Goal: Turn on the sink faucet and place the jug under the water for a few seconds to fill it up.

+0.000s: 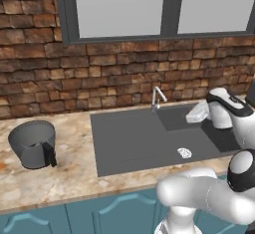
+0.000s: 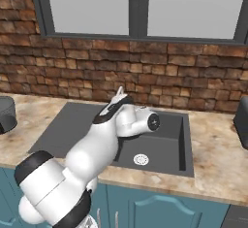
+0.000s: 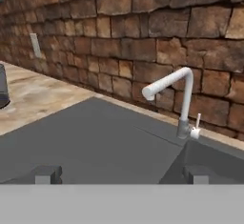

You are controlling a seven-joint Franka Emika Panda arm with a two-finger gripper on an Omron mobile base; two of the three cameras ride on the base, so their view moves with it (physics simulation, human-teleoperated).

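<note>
The sink faucet (image 3: 184, 99) is a thin silver tap with a bent spout and a small side lever, standing at the back rim of the sink (image 1: 134, 141). No stream falls from its spout. The jug (image 1: 34, 144), dark grey with a black handle, stands upright on the counter left of the basin. Its edge shows at the jug (image 3: 2, 87) in the hand view. My gripper (image 3: 122, 174) hovers over the basin's right half, pointed at the faucet and a short way from it. It is open, with nothing between the fingertips (image 3: 46, 173).
A brick wall (image 1: 124, 73) rises right behind the faucet, with a window above it. A drain (image 1: 184, 152) lies in the basin floor. A dark object (image 2: 242, 115) stands on the counter right of the sink. My own arm (image 2: 97, 149) crosses the basin.
</note>
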